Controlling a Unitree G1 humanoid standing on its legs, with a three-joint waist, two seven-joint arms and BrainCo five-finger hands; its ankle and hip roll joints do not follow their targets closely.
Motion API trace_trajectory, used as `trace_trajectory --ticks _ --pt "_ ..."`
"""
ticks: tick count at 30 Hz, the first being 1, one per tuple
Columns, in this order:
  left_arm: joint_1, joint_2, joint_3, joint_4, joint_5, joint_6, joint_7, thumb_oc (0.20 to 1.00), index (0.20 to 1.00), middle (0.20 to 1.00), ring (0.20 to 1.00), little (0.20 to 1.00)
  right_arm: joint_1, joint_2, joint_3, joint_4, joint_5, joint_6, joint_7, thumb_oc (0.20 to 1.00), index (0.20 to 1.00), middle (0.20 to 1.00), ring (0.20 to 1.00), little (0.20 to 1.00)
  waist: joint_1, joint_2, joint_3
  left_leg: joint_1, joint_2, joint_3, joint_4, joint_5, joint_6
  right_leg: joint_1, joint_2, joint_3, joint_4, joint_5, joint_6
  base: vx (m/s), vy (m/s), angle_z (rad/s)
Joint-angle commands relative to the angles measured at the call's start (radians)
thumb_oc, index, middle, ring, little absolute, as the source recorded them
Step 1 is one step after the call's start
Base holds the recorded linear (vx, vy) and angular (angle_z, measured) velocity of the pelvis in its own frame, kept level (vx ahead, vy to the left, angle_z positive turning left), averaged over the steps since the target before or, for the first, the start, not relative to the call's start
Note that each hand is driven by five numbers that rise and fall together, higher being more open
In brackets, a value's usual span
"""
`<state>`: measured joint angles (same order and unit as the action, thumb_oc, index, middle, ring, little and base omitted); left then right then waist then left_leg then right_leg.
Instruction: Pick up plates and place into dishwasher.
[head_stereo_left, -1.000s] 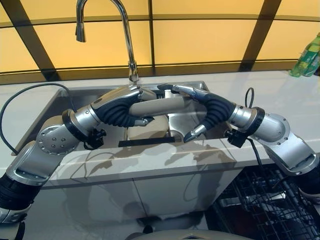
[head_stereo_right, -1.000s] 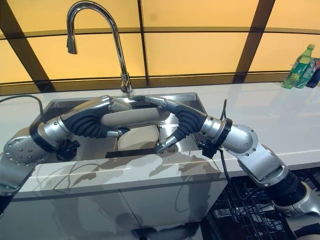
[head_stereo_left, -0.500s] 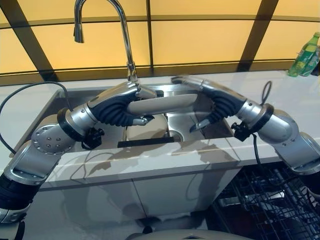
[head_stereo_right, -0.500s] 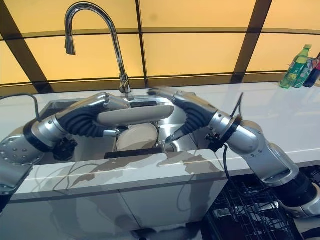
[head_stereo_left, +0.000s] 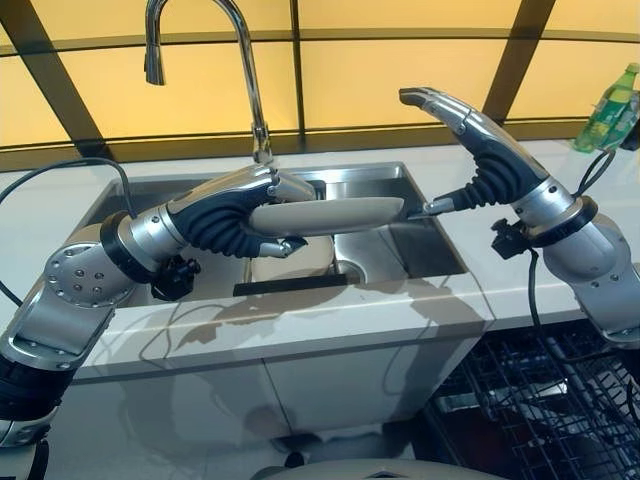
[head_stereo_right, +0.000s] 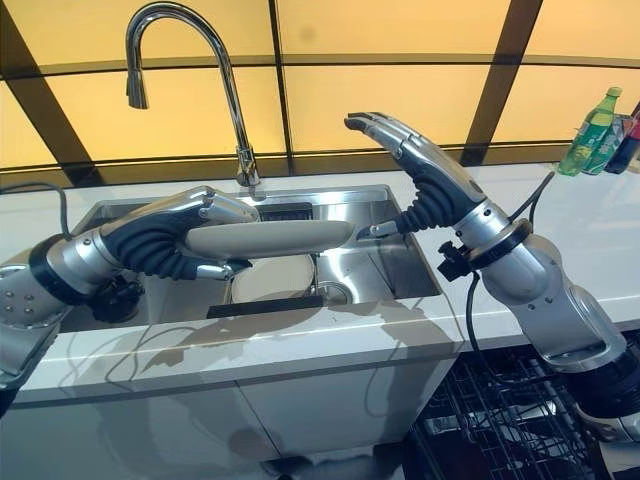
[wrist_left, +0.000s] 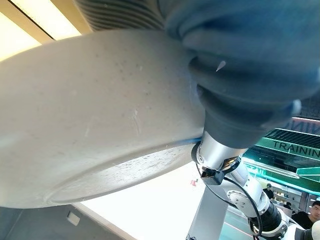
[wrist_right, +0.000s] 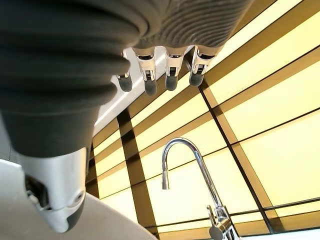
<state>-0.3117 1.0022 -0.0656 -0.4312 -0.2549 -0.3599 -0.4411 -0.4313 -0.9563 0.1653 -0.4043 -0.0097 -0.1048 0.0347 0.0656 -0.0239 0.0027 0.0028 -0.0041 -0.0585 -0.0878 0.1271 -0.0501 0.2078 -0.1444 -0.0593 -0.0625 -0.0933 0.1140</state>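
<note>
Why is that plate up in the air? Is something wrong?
Nothing looks wrong. The left hand holds the round beige plate tilted above the steel sink. The right hand is raised beside it, fingers straight, holding nothing.

two plates: one plate (head_stereo_left: 325, 214) held tilted over the sink, a second plate (head_stereo_right: 272, 277) lying down in the basin. one sink (head_stereo_right: 400, 262). one tap (head_stereo_right: 215, 70). two robot hands, the left hand (head_stereo_right: 205, 215) and the right hand (head_stereo_right: 405, 150). bottles (head_stereo_right: 592, 134) at the counter's far right, number unclear.
</note>
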Motion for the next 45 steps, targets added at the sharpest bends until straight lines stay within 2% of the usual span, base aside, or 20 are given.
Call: trace_trajectory --ticks 1,3,7,13,20,28,29,30,33,45 --pt "-0.048 -0.008 0.019 0.028 -0.061 -0.032 0.016 0.200 0.200 0.200 0.200 0.200 -0.025 -0.024 -0.017 0.024 0.030 -0.039 -0.016 1.000 1.000 1.000 1.000 1.000 0.014 0.010 -0.065 0.060 0.001 -0.014 0.023 -0.136 0.018 -0.126 -0.023 -0.014 -0.004 0.135 0.041 0.00 0.000 0.00" --pt "-0.057 -0.015 0.013 0.024 -0.063 -0.026 0.017 0.200 0.200 0.200 0.200 0.200 -0.036 -0.017 0.004 0.014 0.055 -0.032 0.003 1.000 1.000 1.000 1.000 1.000 0.015 0.011 -0.066 0.059 -0.001 -0.017 0.023 -0.136 0.019 -0.126 -0.023 -0.012 -0.004 0.134 0.041 0.00 0.000 0.00" --pt "-0.071 -0.024 0.000 0.022 -0.064 -0.015 0.018 0.200 0.200 0.200 0.200 0.200 -0.049 0.006 0.058 -0.024 0.233 -0.021 0.164 1.000 1.000 1.000 1.000 1.000 0.018 0.009 -0.070 0.059 -0.002 -0.018 0.022 -0.135 0.018 -0.125 -0.027 -0.015 -0.006 0.135 0.043 0.00 0.000 0.00" --pt "-0.086 -0.044 -0.039 0.030 -0.040 -0.016 0.034 0.200 0.200 0.200 0.200 0.200 -0.087 0.060 0.166 -0.042 0.416 0.006 0.295 1.000 1.000 1.000 1.000 1.000 0.029 0.001 -0.069 0.058 -0.003 -0.020 0.025 -0.133 0.018 -0.120 -0.030 -0.024 -0.005 0.132 0.040 0.01 0.003 0.02" --pt "-0.094 -0.043 -0.051 0.025 -0.047 -0.013 0.051 0.200 0.200 0.200 0.200 0.200 -0.108 0.100 0.224 -0.046 0.454 0.008 0.329 1.000 1.000 1.000 1.000 1.000 0.038 -0.002 -0.068 0.058 -0.002 -0.015 0.028 -0.131 0.019 -0.120 -0.031 -0.031 0.001 0.129 0.038 0.00 0.001 0.01" --pt "-0.117 -0.074 -0.084 0.017 -0.033 -0.007 0.047 0.200 0.200 0.200 0.200 0.200 -0.164 0.189 0.286 -0.056 0.448 0.006 0.272 1.000 1.000 1.000 1.000 1.000 0.047 0.001 -0.065 0.059 -0.003 -0.013 0.034 -0.134 0.021 -0.114 -0.030 -0.031 -0.010 0.133 0.034 0.00 0.000 0.00" --pt "-0.118 -0.074 -0.084 0.017 -0.032 -0.006 0.050 0.200 0.200 0.200 0.200 0.200 -0.166 0.192 0.288 -0.057 0.448 0.007 0.265 0.912 0.912 0.912 0.912 0.912 0.047 0.002 -0.065 0.058 -0.003 -0.012 0.035 -0.135 0.021 -0.114 -0.030 -0.031 -0.009 0.133 0.034 0.00 0.000 0.00" --pt "-0.119 -0.074 -0.084 0.019 -0.032 -0.005 0.053 0.200 0.200 0.200 0.200 0.200 -0.170 0.195 0.288 -0.058 0.449 0.012 0.259 0.680 0.680 0.680 0.680 0.680 0.047 0.002 -0.066 0.058 -0.003 -0.011 0.036 -0.136 0.021 -0.114 -0.030 -0.031 -0.009 0.133 0.035 0.00 0.000 0.00" --pt "-0.122 -0.075 -0.079 0.026 -0.028 -0.005 0.055 0.200 0.200 0.200 0.200 0.200 -0.165 0.196 0.283 -0.050 0.428 0.024 0.259 0.200 0.200 0.200 0.200 0.200 0.045 0.004 -0.064 0.058 -0.004 -0.011 0.036 -0.135 0.023 -0.115 -0.029 -0.029 -0.007 0.132 0.033 0.00 0.000 0.00" --pt "-0.104 -0.088 -0.049 0.021 -0.024 0.001 0.050 0.200 0.200 0.200 0.200 0.200 -0.111 0.201 0.230 -0.038 0.410 0.040 0.221 0.200 0.200 0.200 0.200 0.200 0.042 0.005 -0.066 0.058 -0.006 -0.013 0.031 -0.131 0.025 -0.118 -0.026 -0.031 -0.001 0.129 0.031 0.00 0.000 0.00"
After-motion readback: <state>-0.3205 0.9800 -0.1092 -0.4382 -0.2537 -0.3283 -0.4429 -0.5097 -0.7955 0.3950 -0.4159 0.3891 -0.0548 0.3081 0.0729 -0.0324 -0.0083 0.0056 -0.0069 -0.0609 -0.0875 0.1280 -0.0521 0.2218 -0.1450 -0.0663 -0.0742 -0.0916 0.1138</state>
